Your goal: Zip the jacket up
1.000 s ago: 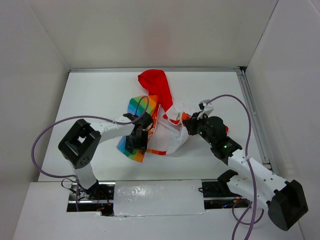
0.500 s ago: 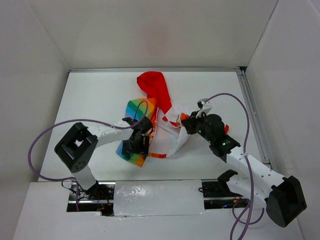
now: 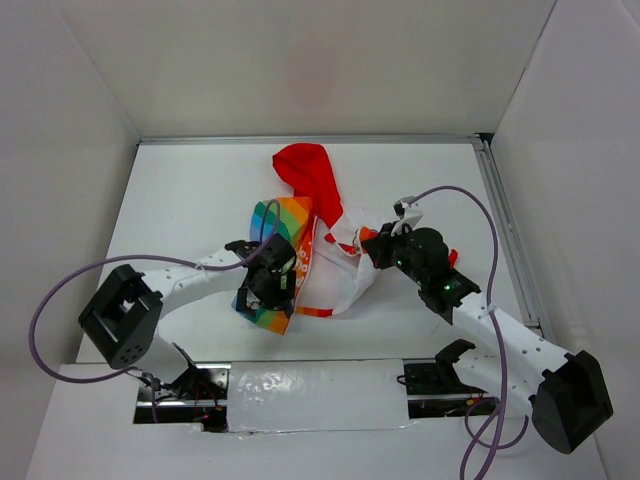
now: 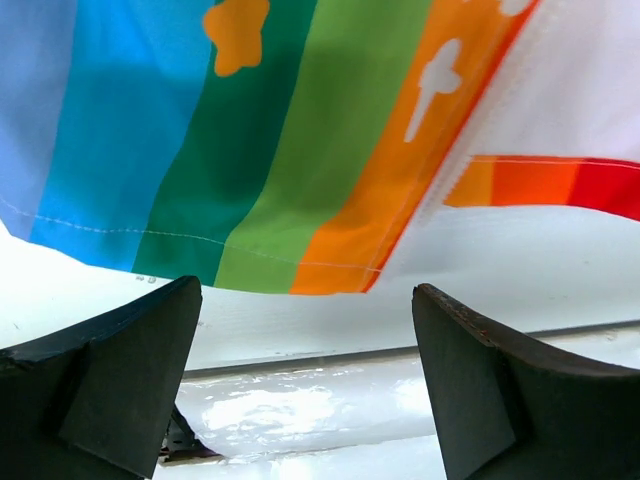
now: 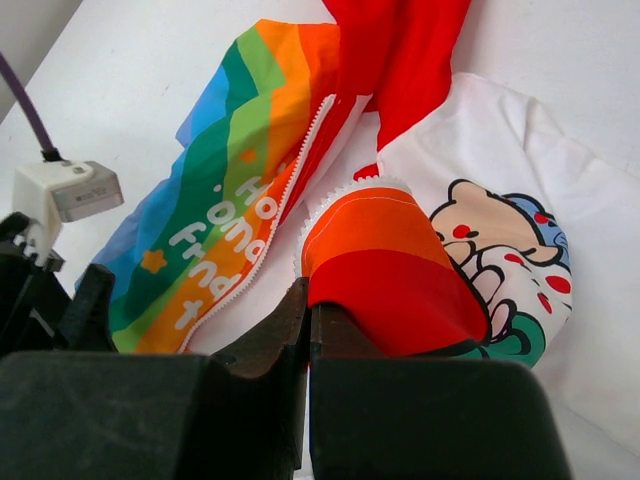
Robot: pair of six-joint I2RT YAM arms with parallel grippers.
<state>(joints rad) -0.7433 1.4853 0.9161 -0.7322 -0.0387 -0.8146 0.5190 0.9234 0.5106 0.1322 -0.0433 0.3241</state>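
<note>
As I count from far away, jacket (image 3: 335, 272): just one. It lies open and crumpled near the middle of the white worktop (image 3: 180, 200), well away from all four corners.
Hood (image 3: 310, 170): one, red, at the end that points to the far edge.
Rainbow panel (image 3: 287, 222): I see one, left of the white part, reaching toward the near edge.
Bear print (image 5: 490, 240): one cartoon picture on the white part, seen from the right wrist.
Zipper teeth (image 5: 283, 205): two white rows, one along the rainbow panel and one along an orange-red fold. The rows are apart, not joined.
Arms: two, the left arm (image 3: 185, 277) and the right arm (image 3: 505, 335), both reaching in from the near edge.
Purple cables (image 3: 478, 212): two, one looping off each arm.
Left gripper (image 4: 305, 390): its two fingers are wide apart with nothing between them. It is at the bottom hem of the rainbow panel, toward the near edge. I cannot tell if it touches the cloth.
Right gripper (image 5: 306, 325): its two fingers are pressed together, pinching the orange-red fold on the jacket's right side.
</note>
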